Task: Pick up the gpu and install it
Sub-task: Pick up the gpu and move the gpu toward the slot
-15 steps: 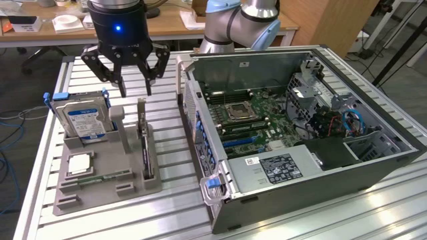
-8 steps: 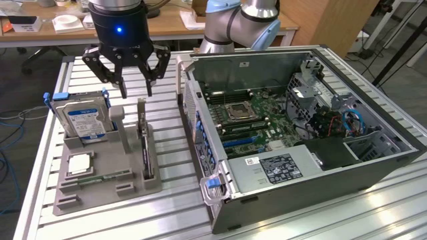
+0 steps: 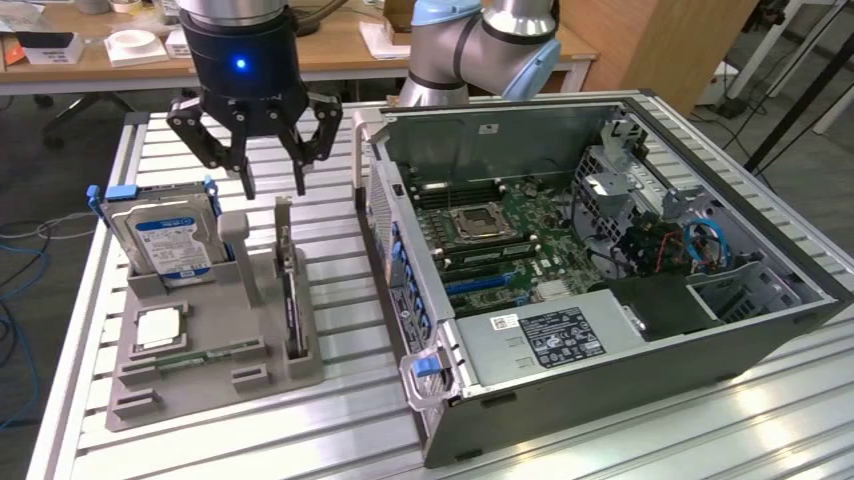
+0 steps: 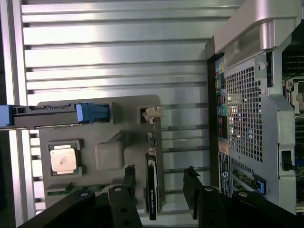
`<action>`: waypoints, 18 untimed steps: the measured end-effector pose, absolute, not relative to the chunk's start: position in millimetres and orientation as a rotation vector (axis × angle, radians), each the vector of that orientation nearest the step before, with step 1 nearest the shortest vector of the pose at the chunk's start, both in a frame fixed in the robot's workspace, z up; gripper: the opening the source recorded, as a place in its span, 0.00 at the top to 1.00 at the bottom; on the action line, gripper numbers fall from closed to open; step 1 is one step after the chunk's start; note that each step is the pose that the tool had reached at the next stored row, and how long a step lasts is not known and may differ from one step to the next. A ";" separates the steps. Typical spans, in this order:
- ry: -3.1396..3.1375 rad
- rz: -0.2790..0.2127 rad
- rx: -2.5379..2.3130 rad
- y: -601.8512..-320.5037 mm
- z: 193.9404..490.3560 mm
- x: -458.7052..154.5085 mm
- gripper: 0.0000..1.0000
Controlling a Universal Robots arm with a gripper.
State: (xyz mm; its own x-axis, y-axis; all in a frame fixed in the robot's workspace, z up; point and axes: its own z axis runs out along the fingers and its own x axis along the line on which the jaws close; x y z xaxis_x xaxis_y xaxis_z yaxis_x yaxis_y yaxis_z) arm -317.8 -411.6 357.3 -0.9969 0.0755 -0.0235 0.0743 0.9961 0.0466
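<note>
Thin dark gpu (image 3: pixel 291 305), upright on edge, in grey holder (image 3: pixel 200 388)

End effector (image 3: pixel 274 178) down, fingers (image 4: pixel 191 190) spread — empty

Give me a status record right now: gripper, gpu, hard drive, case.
gripper: open, holding nothing, above the holder
gpu: on edge in a holder slot, under the gripper, not gripped
hard drive: upright in the holder, on the exterior view's left of the gpu
case: open, on the exterior view's right of the holder
</note>
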 end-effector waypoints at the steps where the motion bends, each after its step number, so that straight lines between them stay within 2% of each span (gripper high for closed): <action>1: 3.113 0.071 0.117 -411.7 356.9 -317.7 0.47; 18: 3.113 0.071 0.117 -413.9 351.3 -316.8 0.47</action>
State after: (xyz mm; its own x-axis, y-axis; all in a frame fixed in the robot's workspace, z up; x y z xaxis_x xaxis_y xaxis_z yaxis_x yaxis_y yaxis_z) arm -316.8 -413.9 351.3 -0.9969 0.0755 -0.0234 0.0743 0.9961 0.0465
